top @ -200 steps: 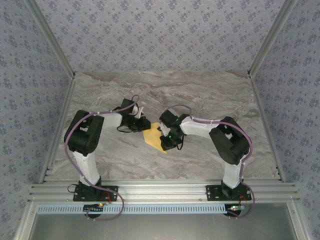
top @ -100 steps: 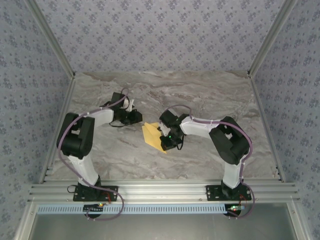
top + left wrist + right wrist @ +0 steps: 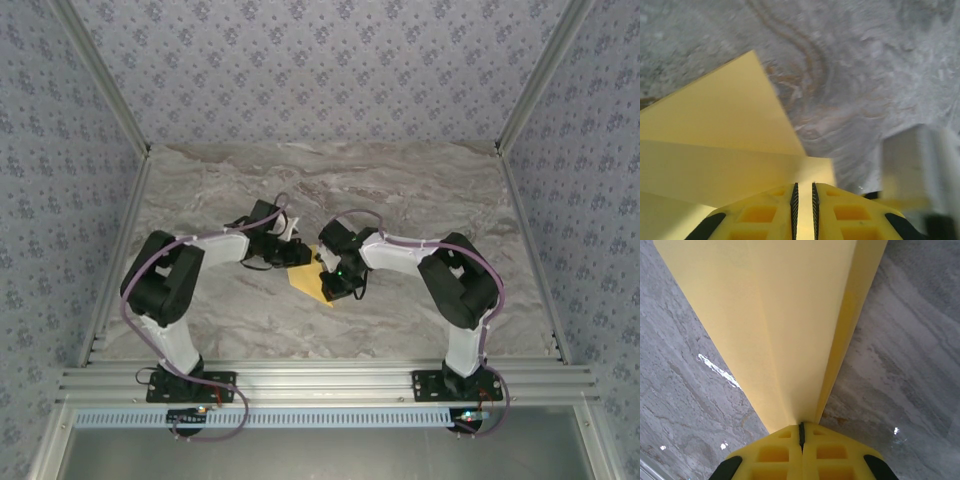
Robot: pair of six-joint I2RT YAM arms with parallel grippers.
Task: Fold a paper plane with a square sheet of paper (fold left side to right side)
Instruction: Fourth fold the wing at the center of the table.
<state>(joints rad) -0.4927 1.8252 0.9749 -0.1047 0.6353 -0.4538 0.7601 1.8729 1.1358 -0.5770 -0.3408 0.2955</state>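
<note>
At the near edge of the worktop (image 3: 400, 330) the two arm bases stand bolted to an aluminium rail (image 3: 320, 383), the left at the near-left corner and the right at the near-right corner. Both arms bend inward and meet around the middle of the worktop, a little nearer the near edge than the far one.

There lies the sheet of paper (image 3: 303, 277), yellow-orange and already partly folded, so that from above it shows as a small angular patch with one point towards the near edge. The right gripper (image 3: 801, 426) comes at it from the right-edge side. Its jaws are pressed fully together on the paper, which rises out of them as a long creased flap with a narrower layer folded along its right side, grey marble showing on both sides.

Just beyond, on the side of the far edge, the left gripper (image 3: 803, 186) sits over the paper's far-left part. Its jaws stand a narrow slit apart, with yellow showing through the slit; whether they nip the paper I cannot tell. Ahead of them a folded band and a triangular flap lie flat on the marble.

Farther off, the worktop runs bare to the patterned back wall (image 3: 320, 70).
</note>
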